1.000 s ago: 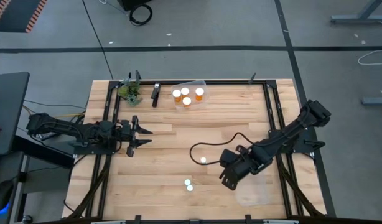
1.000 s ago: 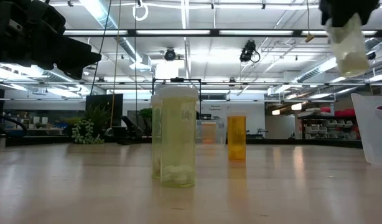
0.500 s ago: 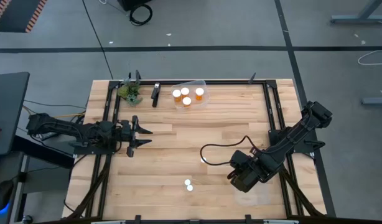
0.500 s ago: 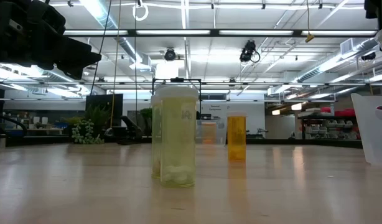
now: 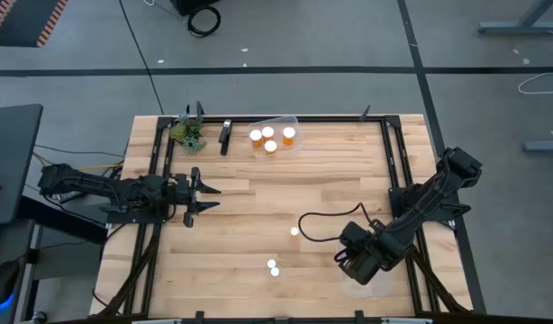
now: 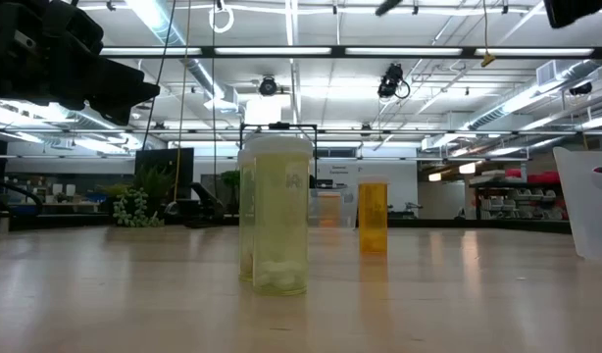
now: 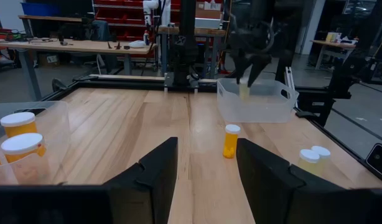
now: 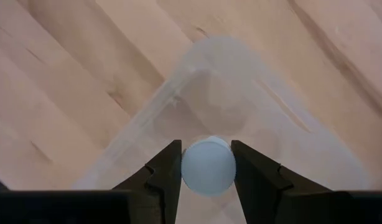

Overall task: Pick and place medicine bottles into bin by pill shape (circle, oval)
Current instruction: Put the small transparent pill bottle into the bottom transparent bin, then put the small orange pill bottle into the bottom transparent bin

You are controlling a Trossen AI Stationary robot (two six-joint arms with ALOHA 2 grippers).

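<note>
My right gripper (image 5: 358, 264) is shut on a small pale bottle with a white cap (image 8: 208, 167). It hovers over the clear bin (image 5: 371, 279) at the near right. My left gripper (image 5: 207, 191) is open and empty at the table's left side. An orange bottle (image 5: 294, 231) stands on its base mid-table, and two pale bottles (image 5: 273, 267) stand together nearer the front edge. Four orange bottles (image 5: 270, 138) stand in a clear bin at the far edge. My right gripper pinches the pale bottle between its two fingers, at the sides of its white cap (image 8: 186, 167). The fingers come from above, pointing down. The bottle hangs below them (image 7: 244, 91), lifted clear above the clear bin's inside.
A small green plant (image 5: 188, 133) and a dark tool (image 5: 225, 135) lie at the far left. A black cable (image 5: 317, 229) loops over the table beside the right arm. The dark frame rails (image 5: 395, 171) run along the table's sides. Bare wood lies between the arms.
My right gripper has carried the pale bottle toward the table's right and near edges, from beside the lone orange bottle to over the near-right clear bin. It has left the low view. The bottle stays clear of the table.
</note>
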